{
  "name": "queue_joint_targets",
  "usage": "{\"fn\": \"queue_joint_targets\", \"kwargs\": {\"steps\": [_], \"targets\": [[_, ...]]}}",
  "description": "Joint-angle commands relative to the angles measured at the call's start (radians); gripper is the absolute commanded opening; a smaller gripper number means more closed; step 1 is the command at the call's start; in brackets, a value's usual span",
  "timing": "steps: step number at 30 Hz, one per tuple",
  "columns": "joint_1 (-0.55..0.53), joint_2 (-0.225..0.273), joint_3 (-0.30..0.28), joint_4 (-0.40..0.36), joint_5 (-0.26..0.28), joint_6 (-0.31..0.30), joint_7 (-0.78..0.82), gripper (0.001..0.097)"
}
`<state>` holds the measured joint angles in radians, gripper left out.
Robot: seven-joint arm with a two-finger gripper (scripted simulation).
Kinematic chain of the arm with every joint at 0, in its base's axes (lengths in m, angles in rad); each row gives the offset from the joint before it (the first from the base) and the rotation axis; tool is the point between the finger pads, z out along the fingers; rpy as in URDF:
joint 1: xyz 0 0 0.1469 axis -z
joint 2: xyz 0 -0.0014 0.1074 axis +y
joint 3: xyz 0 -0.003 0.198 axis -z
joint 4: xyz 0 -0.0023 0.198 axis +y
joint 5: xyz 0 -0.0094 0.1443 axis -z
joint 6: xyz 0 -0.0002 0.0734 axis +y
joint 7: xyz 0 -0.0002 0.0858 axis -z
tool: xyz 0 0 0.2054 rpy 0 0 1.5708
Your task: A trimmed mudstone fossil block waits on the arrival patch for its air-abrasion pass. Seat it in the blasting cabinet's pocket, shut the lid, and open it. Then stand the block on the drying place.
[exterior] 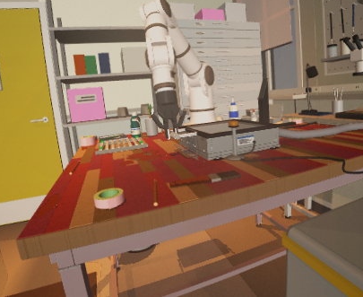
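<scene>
At the far middle of the red-and-brown bench stands the grey blasting cabinet, a low box with a dark flat top and a dark lid panel rising at its right rear. Just left of the cabinet's near corner my gripper reaches straight down to the bench top. The mudstone block is a small dark shape between the fingers, mostly hidden by them. I cannot make out the arrival patch or the drying place. The gripper is closed on the block.
The cabinet's left wall stands right beside my gripper. A tray of small parts lies to the left, with a green bottle and a cup behind it. A tape roll, a pencil and a brush lie toward the front edge.
</scene>
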<state>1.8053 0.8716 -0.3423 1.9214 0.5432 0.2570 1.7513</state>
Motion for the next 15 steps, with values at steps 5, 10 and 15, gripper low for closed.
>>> {"fn": "queue_joint_targets", "kwargs": {"steps": [5,10,15], "targets": [[0.0,0.0,0.0,0.0,0.0,0.0,0.0,0.008],[0.0,0.0,0.0,0.0,0.0,0.0,0.0,0.008],[0.001,-0.001,-0.004,-0.005,-0.002,0.007,0.001,0.008]]}}
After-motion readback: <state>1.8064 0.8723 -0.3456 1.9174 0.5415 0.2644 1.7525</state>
